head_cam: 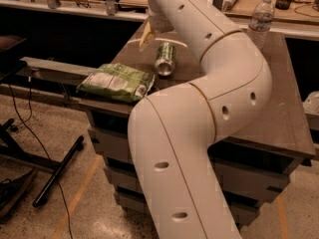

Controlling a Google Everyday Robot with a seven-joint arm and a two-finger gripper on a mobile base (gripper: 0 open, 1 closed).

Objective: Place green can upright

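Note:
The green can point(165, 59) lies on its side on the dark table point(279, 108), silver end facing the camera, just right of the chip bag. My gripper point(146, 36) hangs at the end of the white arm, above and a little left of the can's far end, apart from the can. Only one pale finger point(145, 36) shows; the arm hides the rest.
A flat green-and-white chip bag point(115, 81) lies at the table's front left corner. A clear water bottle point(260, 19) stands at the back right. My white arm point(199, 133) fills the middle of the view and hides part of the table. A bench runs behind.

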